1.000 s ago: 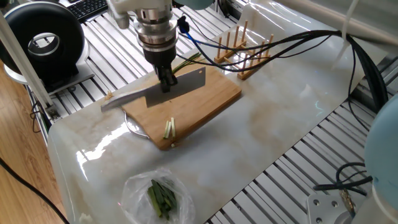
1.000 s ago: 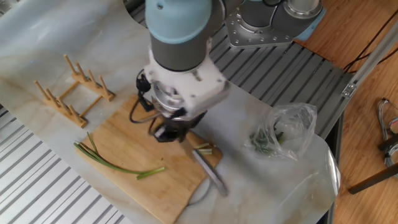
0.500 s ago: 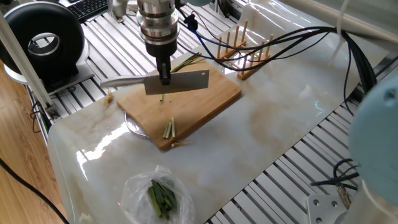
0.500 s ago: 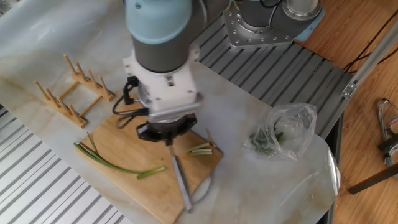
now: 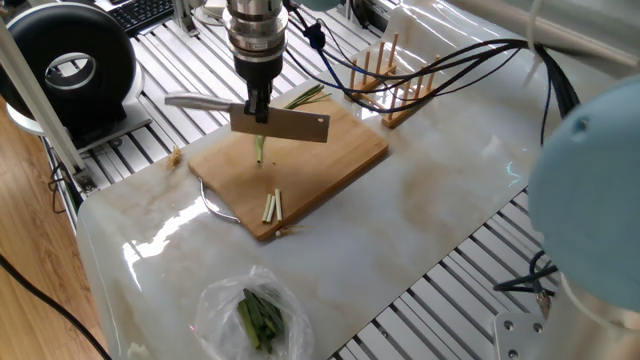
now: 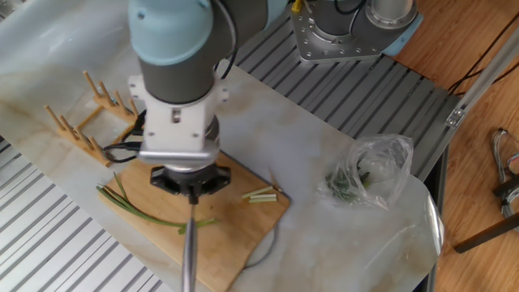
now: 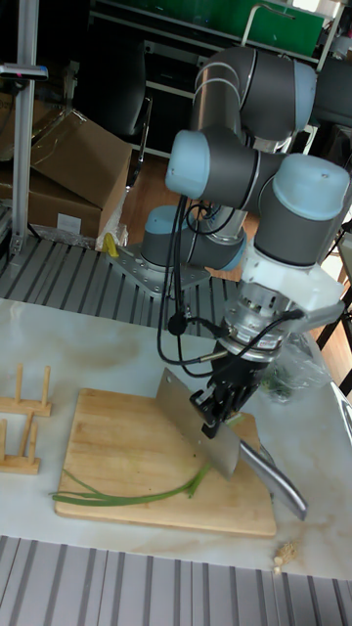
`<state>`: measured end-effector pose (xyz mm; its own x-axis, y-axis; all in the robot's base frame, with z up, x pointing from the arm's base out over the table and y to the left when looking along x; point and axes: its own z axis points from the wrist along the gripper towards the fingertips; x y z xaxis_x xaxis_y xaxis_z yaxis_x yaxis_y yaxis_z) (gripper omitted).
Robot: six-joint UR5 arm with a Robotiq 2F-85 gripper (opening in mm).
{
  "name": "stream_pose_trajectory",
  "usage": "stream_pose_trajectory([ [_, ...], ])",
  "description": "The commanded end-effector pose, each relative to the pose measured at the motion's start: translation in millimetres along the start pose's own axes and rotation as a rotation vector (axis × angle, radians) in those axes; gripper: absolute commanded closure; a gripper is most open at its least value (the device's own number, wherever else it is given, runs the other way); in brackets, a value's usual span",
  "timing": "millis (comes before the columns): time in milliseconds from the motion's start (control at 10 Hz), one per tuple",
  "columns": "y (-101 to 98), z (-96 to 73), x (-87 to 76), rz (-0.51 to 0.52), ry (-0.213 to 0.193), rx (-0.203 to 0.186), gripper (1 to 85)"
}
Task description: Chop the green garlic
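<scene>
Cut pieces (image 5: 273, 206): near edge of the cutting board (image 5: 345, 160), apart from the blade.
Gripper (image 5: 259, 108): clenched on the knife (image 5: 282, 124), held above the board.
Green garlic (image 7: 137, 495): on the board, pale end directly under the blade, stalk crosswise to it, leafy tips away.

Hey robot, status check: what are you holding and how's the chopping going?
Gripper shut on steel cleaver, raised over wooden cutting board. Long green garlic stalk lies under blade; three cut sticks near board edge. Nothing blocking.
</scene>
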<state>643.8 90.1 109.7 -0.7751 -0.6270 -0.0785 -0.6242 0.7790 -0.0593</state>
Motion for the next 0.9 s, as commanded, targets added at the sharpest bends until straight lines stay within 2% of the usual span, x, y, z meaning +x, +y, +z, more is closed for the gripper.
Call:
stream_pose_trajectory([
  [0, -14.7, 19.1, -15.4, 0.078, -0.043, 0.000, 84.3],
  [200, -26.6, 25.7, -18.5, 0.113, -0.053, 0.035, 84.3],
  [300, -29.0, 26.6, -18.0, 0.116, -0.051, 0.039, 84.3],
  [500, -33.8, 29.2, -13.0, 0.121, -0.033, 0.048, 84.3],
  [800, -29.4, 33.6, -0.6, 0.112, 0.019, 0.039, 84.3],
])
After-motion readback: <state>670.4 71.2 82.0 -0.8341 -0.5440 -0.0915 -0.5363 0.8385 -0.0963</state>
